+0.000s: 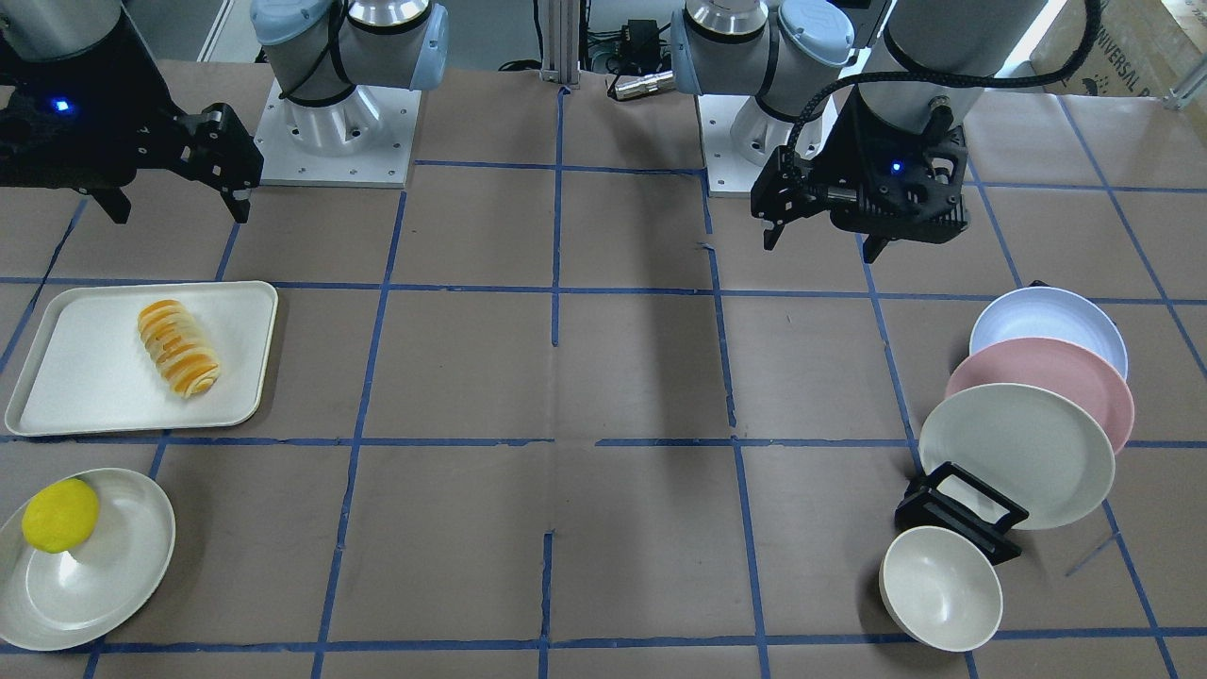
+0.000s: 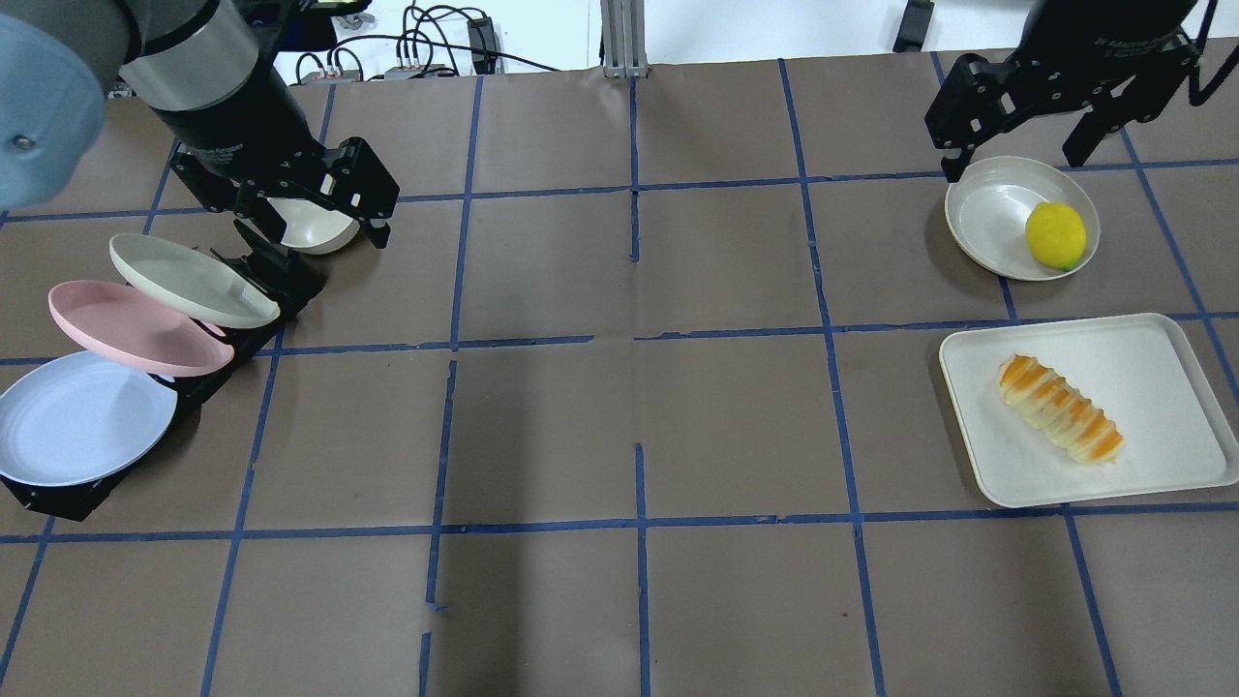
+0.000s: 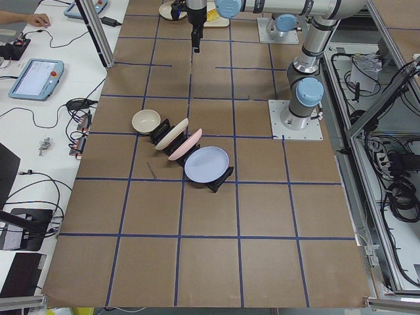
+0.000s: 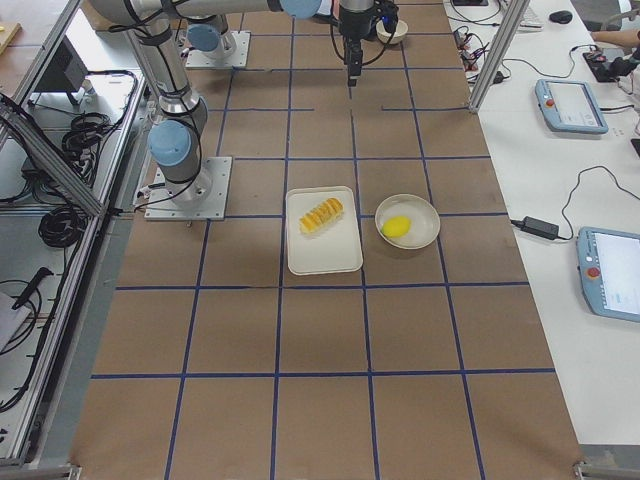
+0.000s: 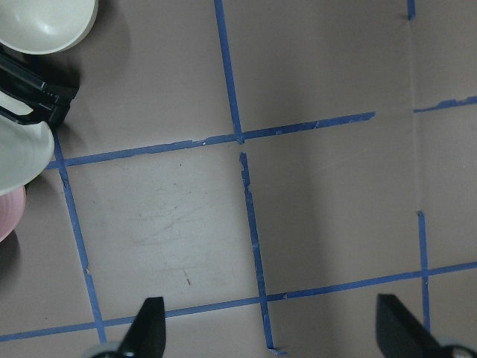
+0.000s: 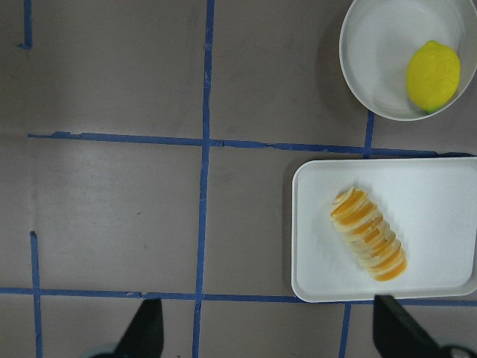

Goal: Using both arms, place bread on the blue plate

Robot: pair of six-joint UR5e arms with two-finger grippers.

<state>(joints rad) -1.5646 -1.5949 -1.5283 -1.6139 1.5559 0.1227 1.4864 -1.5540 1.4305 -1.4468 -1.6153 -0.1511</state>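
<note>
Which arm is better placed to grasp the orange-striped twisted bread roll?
Right. The right gripper hovers open near the white rectangular tray holding the orange-and-cream twisted bread roll; the left gripper hangs far off, beside the black plate rack.

Cardboard box (image 1: 1134, 40) reads "UNIVERSAL" (rest cut off).

Bread (image 2: 1061, 420) on tray (image 2: 1166, 368); blue plate (image 2: 77, 418) tilted

bread (image 2: 1061, 420) on tray (image 2: 1162, 378), plates (image 2: 126, 329) in rack (image 2: 60, 498)
</note>
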